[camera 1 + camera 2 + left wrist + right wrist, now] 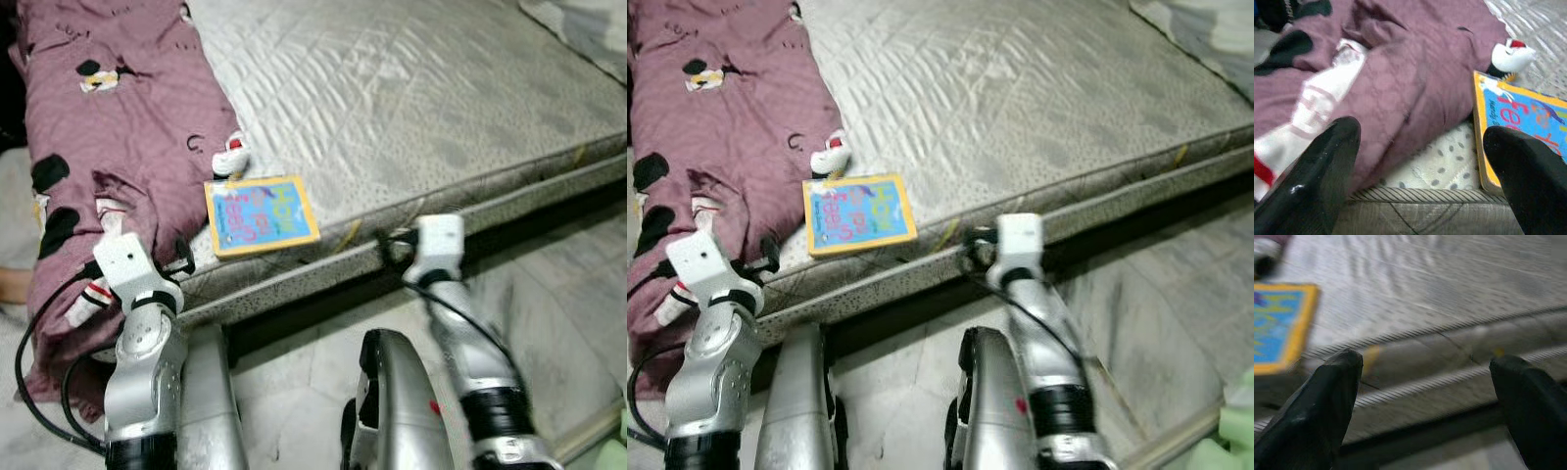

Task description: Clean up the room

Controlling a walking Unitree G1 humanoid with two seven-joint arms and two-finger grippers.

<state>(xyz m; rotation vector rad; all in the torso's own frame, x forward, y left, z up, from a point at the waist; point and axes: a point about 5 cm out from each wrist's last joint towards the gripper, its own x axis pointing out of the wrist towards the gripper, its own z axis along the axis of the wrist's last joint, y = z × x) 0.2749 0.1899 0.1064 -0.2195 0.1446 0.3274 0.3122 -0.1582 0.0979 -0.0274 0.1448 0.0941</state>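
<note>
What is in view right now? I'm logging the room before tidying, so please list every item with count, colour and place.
Mattress: one, pale grey quilted, low on the floor, spanning the scene.
Blanket: one, mauve with black and white cartoon patches, on the mattress's left part, draping over its edge.
Book: one, blue cover with yellow border, flat near the mattress's front edge, beside the blanket.
Floor: pale tiles, in front of the mattress.
Left gripper: open, at the mattress edge between blanket and book.
Right gripper: open, at the mattress edge, right of the book.
</note>
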